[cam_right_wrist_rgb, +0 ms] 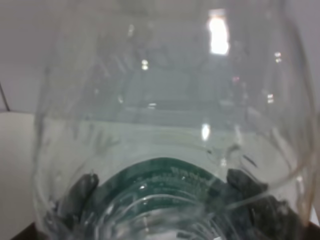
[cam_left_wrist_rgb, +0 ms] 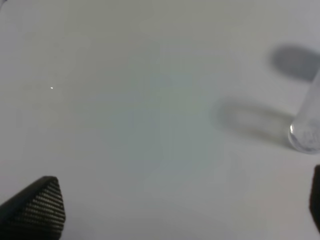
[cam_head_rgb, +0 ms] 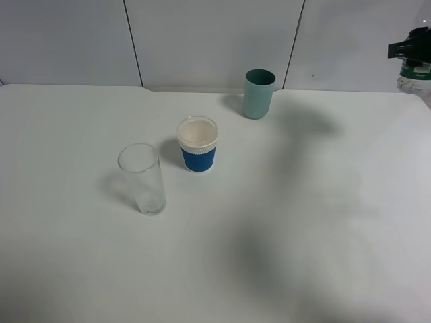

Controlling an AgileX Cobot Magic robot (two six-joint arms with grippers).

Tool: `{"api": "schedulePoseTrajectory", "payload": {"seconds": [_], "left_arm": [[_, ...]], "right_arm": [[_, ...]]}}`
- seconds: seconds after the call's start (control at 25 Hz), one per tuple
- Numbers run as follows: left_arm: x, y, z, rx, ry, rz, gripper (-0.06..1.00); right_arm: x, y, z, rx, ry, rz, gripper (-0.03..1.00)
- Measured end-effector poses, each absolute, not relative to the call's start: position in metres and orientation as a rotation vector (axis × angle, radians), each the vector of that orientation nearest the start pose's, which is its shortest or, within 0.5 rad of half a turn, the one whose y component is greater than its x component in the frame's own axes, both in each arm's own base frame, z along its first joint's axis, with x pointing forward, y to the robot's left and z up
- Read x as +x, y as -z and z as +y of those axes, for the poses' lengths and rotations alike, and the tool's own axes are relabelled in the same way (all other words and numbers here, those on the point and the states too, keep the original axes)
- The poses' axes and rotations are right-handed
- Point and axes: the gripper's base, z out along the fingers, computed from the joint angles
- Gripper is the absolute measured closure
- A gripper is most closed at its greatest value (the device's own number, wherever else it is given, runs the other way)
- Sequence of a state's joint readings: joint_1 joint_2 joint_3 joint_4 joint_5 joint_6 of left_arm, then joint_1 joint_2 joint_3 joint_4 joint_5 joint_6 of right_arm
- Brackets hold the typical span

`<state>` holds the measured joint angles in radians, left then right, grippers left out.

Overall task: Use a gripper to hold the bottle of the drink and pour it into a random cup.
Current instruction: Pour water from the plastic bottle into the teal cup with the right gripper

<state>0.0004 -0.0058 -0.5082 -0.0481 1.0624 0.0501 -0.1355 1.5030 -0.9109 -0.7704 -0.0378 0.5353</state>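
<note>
While the right claw [cam_right_wrist_rgb: 162, 200] grips the bottle [cam_right_wrist_rgb: 165, 90], the left claw [cam_left_wrist_rgb: 177, 205] hangs wide near the glass [cam_left_wrist_rgb: 307, 125].

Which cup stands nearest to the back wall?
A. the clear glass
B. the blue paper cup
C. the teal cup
C: the teal cup stands farthest back, behind the blue paper cup and the clear glass.

The left gripper [cam_left_wrist_rgb: 175, 210] hung with its jaws spread wide, a dark ribbed fingertip [cam_left_wrist_rgb: 37, 210] at either edge of its wrist view. The right gripper [cam_right_wrist_rgb: 162, 187] was clamped on the bottle [cam_right_wrist_rgb: 165, 100], its fingers [cam_right_wrist_rgb: 82, 192] showing darkly through the clear wall.
</note>
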Motion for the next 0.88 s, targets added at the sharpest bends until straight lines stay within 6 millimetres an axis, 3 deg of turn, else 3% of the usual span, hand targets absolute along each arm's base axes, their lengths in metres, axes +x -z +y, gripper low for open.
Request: {"api": "schedulePoseTrajectory", "payload": {"seconds": [0.4,0.6,0.76,0.88], "left_arm": [[-0.007,-0.279,-0.004,0.053,0.026,2.031,-0.05],[-0.007,-0.279,-0.004,0.053,0.026,2.031,-0.05],[-0.007,-0.279,-0.004,0.053,0.026,2.031,-0.05],[-0.007,-0.279,-0.004,0.053,0.026,2.031,-0.05]], "right_arm": [[0.324,-0.259,-0.049,-0.208,0.344,2.115,0.44],[0.323,-0.258,-0.049,-0.296,0.531,2.140,0.44],[0.326,-0.258,-0.045,-0.235,0.620,2.112,0.44],[0.333,-0.251,-0.033,-0.294,0.663,2.091,0.44]]}}
